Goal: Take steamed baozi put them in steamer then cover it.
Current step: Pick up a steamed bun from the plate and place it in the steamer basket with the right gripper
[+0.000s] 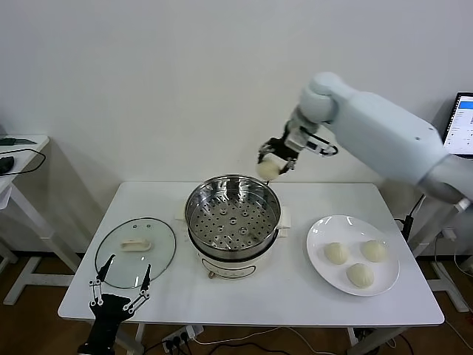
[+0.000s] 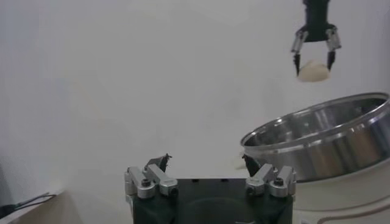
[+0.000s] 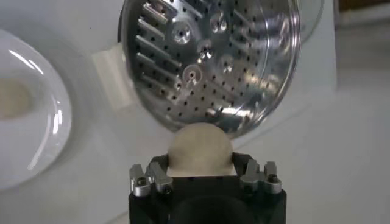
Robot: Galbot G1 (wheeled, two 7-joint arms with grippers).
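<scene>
Cream-white baozi point(image 1: 269, 168) is hanging in the right gripper point(image 1: 274, 160), whose fingers are clamping it, just above the far rim of the steamer point(image 1: 232, 219) at frame centre. Three more are waiting on the plate point(image 1: 319, 251) at lower right — the cover point(image 1: 136, 251) is lying at lower left, the left gripper point(image 1: 118, 287) spread wide beside it. I'd judge it best to bring the bun over the perforated tray — then lower before releasing.

White table point(image 1: 295, 296) with cover point(image 1: 136, 251), steamer point(image 1: 233, 222), plate point(image 1: 319, 259) of baozi point(image 1: 336, 253).
</scene>
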